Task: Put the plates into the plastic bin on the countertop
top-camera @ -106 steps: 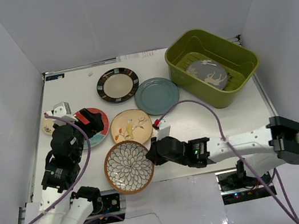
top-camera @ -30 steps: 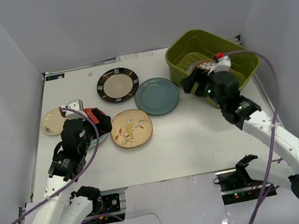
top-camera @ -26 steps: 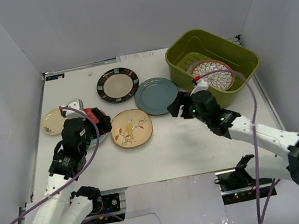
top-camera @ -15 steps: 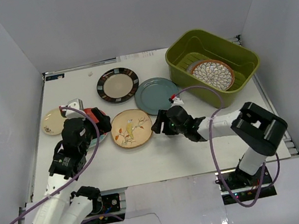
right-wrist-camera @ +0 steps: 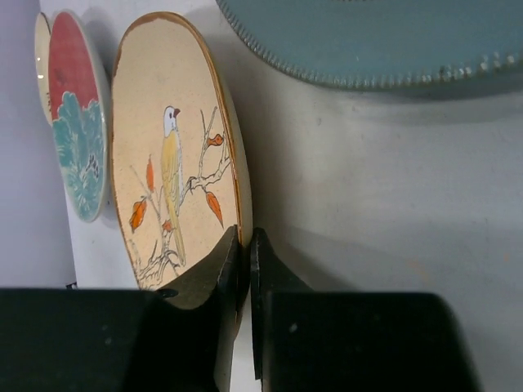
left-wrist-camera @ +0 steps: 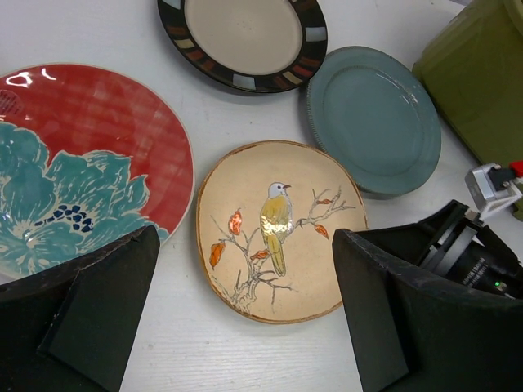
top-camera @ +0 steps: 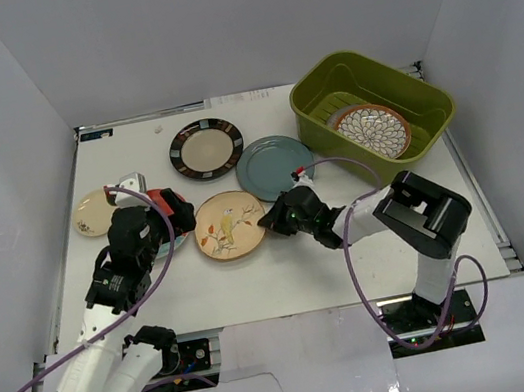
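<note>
The right gripper (right-wrist-camera: 243, 245) is clamped on the rim of the tan bird plate (right-wrist-camera: 176, 188), which lies on the countertop (top-camera: 132, 148), well apart from the plastic bin (top-camera: 379, 170). Only a thin edge seems to be held, so the plate could be dropped on lifting.

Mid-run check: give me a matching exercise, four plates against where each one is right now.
1. brown-white petal-pattern round ceramic plate
2. tan round ceramic bird plate
3. plain teal round ceramic plate
4. red-teal floral round ceramic plate

A. rim pinched in the right pincer
B. partly beneath the open left pincer
C. inside the olive-green plastic bin
D. on the white countertop beside the bin

Pairs: 1-C, 2-A, 3-D, 4-B
</note>
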